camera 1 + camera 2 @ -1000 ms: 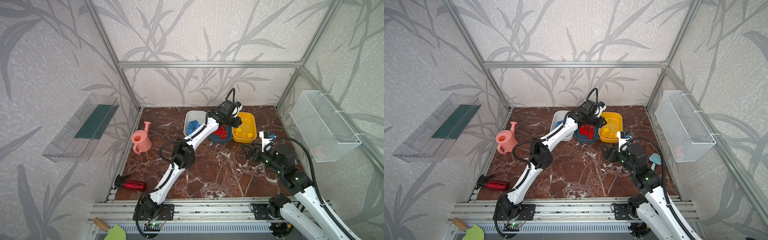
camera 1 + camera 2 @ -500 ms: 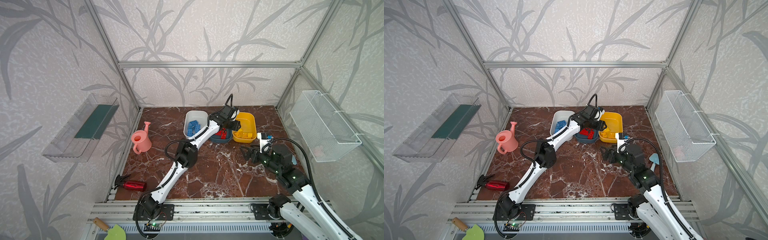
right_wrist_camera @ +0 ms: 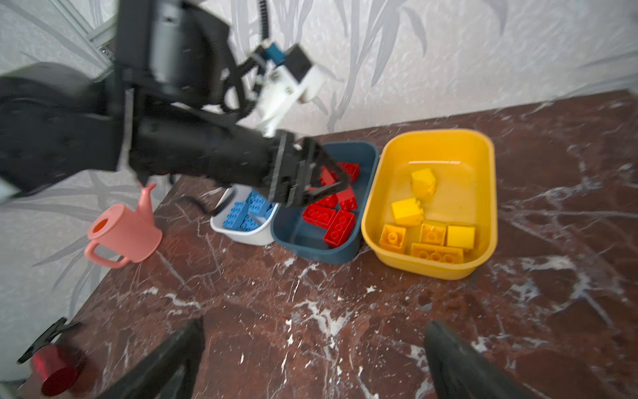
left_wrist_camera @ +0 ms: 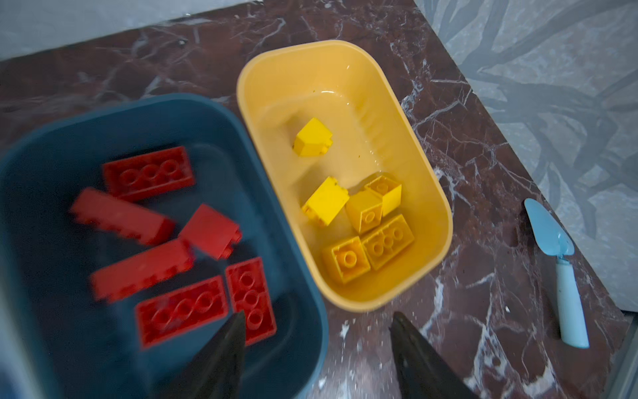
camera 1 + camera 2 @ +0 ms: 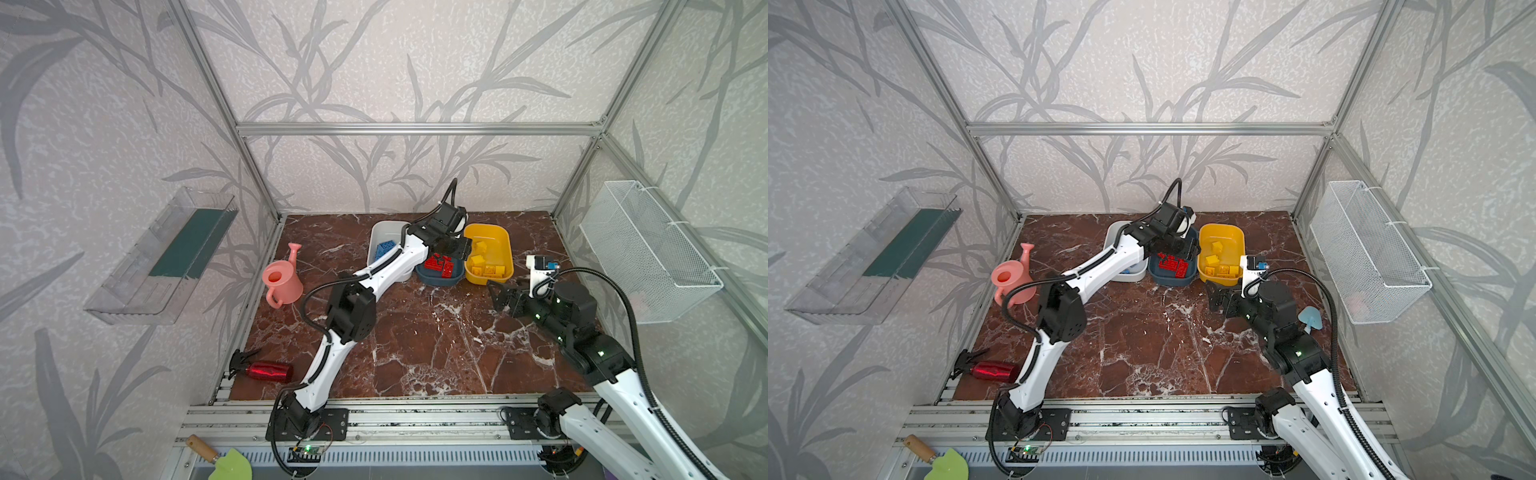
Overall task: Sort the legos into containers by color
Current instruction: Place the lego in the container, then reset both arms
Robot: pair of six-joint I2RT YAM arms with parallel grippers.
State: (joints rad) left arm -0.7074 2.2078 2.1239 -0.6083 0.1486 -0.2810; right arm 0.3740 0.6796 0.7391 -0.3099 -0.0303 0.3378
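Hovering parted and empty, the left end effector is hanging just above the red studded plastic bricks lying jumbled in the dark teal plastic tub, nearer than the right end effector, spread empty over the brown marble worktop.

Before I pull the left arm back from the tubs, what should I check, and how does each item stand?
1. Left fingers open, nothing between them: ok.
2. Right fingers open and empty above the table: ok.
3. Dark teal tub holds only red bricks: ok.
4. Yellow tub holds only yellow bricks: ok.
5. White tub shows blue bricks, but the left arm hides part: cannot tell.
6. Loose bricks on the table: none seen, ok.
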